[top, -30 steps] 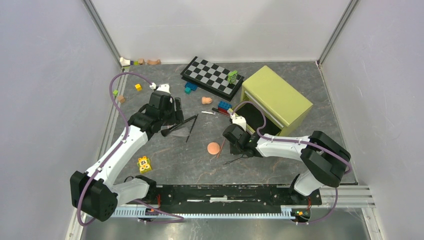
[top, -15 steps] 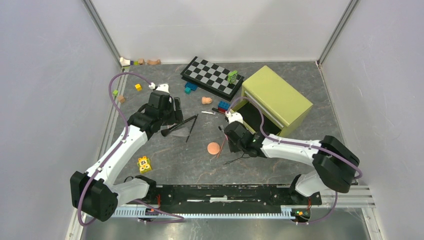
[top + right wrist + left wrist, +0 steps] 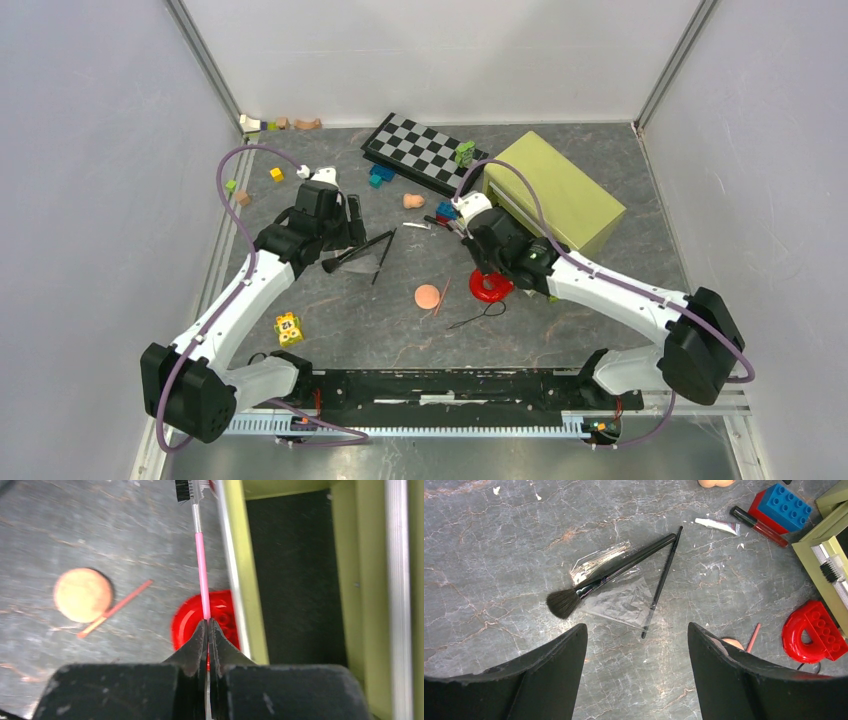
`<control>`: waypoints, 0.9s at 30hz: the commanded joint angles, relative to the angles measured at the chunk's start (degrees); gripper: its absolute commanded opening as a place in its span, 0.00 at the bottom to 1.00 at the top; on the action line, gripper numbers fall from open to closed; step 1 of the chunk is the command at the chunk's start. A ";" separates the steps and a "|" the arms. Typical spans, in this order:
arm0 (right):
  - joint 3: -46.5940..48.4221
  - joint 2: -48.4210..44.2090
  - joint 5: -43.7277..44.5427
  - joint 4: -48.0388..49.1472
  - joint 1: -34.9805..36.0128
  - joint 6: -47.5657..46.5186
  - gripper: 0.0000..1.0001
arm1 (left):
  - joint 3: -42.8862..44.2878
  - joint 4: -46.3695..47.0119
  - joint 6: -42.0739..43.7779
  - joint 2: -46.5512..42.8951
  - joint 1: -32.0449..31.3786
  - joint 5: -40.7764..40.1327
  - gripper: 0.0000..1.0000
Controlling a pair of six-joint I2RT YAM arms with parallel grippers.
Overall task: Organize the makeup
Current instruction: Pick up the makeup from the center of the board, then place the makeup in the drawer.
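Note:
My right gripper (image 3: 207, 623) is shut on a thin pink-handled brush (image 3: 200, 555), whose bristle head (image 3: 187, 490) points ahead, beside the open drawer (image 3: 295, 580) of the green box (image 3: 555, 190). In the top view this gripper (image 3: 468, 222) is at the box's left front. My left gripper (image 3: 636, 626) is open and empty above a large black brush (image 3: 614, 572), a thin black brush (image 3: 661, 585) and a clear sleeve (image 3: 621, 600). The round peach puff (image 3: 427, 296) and a pink pencil (image 3: 441, 296) lie mid-table. A white tube (image 3: 719, 526) and a dark red tube (image 3: 759, 526) lie near the box.
A red horseshoe piece (image 3: 492, 289) lies under my right wrist by the drawer front. Blue and red bricks (image 3: 784, 507), a chessboard (image 3: 423, 152), a yellow brick (image 3: 289, 327) and a black wire loop (image 3: 478, 315) are scattered around. Grey walls enclose the table.
My right arm has moved away from me and to the right, toward the green box, carrying the pink brush; the red piece is now uncovered. The left arm has not moved.

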 commanded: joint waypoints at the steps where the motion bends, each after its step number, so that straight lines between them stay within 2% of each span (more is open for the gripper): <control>1: 2.59 -2.11 1.52 -5.56 -3.60 -8.89 0.00 | 0.04 1.19 2.31 -0.22 0.44 0.87 0.79; 12: 2.22 -2.52 2.94 -7.42 -10.96 -14.48 0.00 | 0.09 1.33 2.22 0.04 0.62 1.60 0.79; 27: 1.37 3.61 3.16 -5.83 -13.14 -16.04 0.00 | 0.04 1.33 2.22 0.19 0.84 2.06 0.79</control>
